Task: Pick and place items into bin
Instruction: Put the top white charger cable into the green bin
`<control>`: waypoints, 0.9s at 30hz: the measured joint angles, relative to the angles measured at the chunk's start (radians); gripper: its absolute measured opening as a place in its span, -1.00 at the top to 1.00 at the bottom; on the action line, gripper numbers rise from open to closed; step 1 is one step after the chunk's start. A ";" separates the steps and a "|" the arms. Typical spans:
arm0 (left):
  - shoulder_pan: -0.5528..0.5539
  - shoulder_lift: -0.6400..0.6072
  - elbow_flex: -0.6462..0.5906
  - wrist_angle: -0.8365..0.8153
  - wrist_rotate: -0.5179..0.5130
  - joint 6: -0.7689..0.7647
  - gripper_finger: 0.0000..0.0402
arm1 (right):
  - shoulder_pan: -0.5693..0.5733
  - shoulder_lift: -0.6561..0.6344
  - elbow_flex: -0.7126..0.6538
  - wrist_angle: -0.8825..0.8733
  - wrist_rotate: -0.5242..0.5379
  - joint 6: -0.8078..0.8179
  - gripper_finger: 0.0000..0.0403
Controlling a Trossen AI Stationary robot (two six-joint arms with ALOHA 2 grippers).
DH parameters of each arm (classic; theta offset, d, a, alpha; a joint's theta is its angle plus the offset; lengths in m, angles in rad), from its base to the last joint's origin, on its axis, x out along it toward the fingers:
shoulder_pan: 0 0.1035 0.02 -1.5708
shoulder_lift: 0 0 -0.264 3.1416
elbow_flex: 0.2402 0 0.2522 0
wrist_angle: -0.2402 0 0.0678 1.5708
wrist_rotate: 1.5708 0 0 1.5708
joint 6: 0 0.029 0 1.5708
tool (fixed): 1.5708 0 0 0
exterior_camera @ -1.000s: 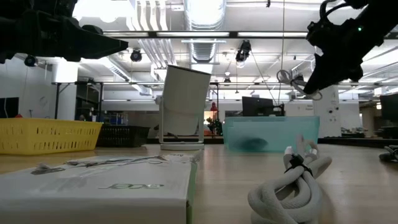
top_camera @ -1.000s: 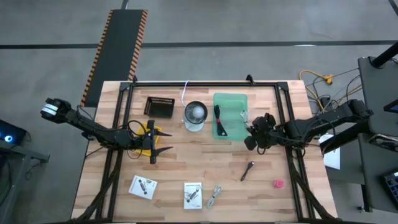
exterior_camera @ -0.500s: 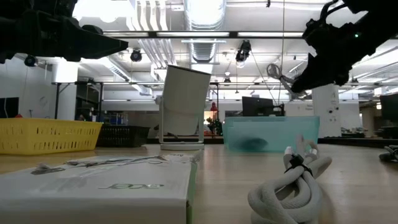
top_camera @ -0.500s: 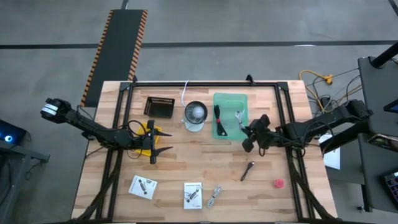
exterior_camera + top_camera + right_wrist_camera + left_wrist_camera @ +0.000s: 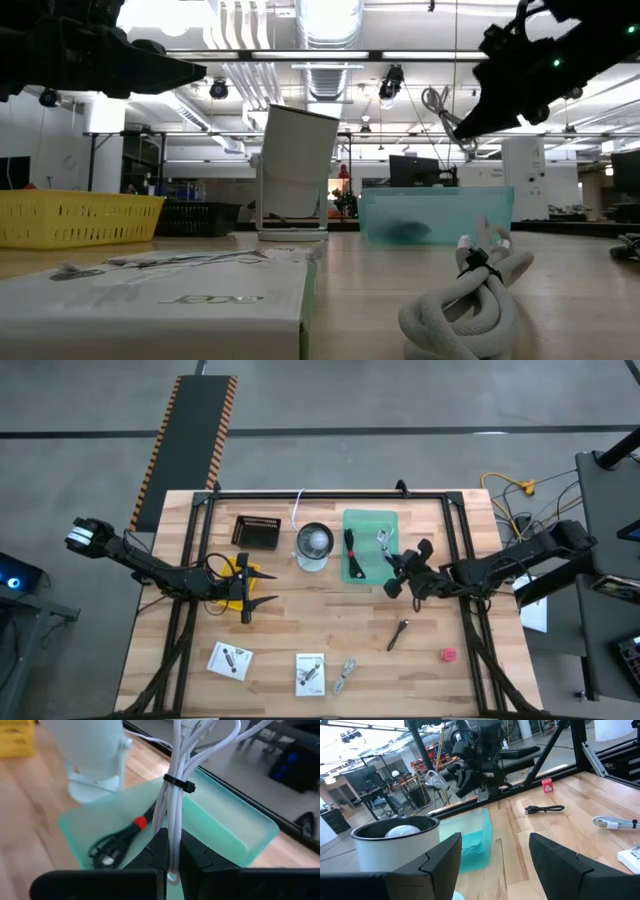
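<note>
My right gripper (image 5: 396,566) is shut on a white tied cable bundle (image 5: 173,780) and holds it above the right part of the green bin (image 5: 368,520). A black-and-red cable (image 5: 117,845) lies in the bin. On the table's near half rest a short black cable (image 5: 398,633), a pink-red lump (image 5: 448,655), a second pale cable (image 5: 345,675) and two white boxes (image 5: 230,660) (image 5: 310,673). My left gripper (image 5: 268,587) waits open at the table's left, level, with nothing between its fingers. My right gripper pinches one end of the white cable bundle (image 5: 172,862) between its two fingers (image 5: 159,851), and the bundle runs on past the fingertips, in line with them. The fingers come slanting down from the table's right. The bundle, cinched by a black tie (image 5: 178,785), is lifted clear over the bin.
A white cylindrical device (image 5: 313,546) stands just left of the bin, with a black basket (image 5: 256,532) farther left. A yellow basket (image 5: 234,566) sits under my left arm. The table's black frame rails (image 5: 455,540) run along both sides.
My right gripper has moved a little toward the table's left, has tipped upward and rolled. The white cable bundle has swung with it from the bin's right rim to above the bin, still shut in the fingers.
</note>
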State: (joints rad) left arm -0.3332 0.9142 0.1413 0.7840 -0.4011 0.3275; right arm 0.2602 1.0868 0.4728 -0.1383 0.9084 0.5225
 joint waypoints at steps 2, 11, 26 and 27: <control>0.000 0.000 0.000 0.000 0.000 0.000 -0.08 | -0.008 0.027 0.003 -0.001 0.009 -0.015 0.94; 0.000 0.000 0.000 0.001 0.000 0.000 -0.08 | -0.033 0.064 0.017 0.101 -0.001 -0.144 0.94; 0.000 0.000 0.000 0.001 0.000 -0.006 -0.08 | -0.143 0.073 -0.051 0.363 -0.164 -0.384 0.94; 0.000 0.000 0.000 0.001 0.000 -0.006 -0.08 | -0.157 0.073 -0.063 0.419 -0.208 -0.419 0.94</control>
State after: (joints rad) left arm -0.3332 0.9142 0.1413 0.7849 -0.4011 0.3214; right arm 0.1030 1.1599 0.4095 0.2812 0.7007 0.1033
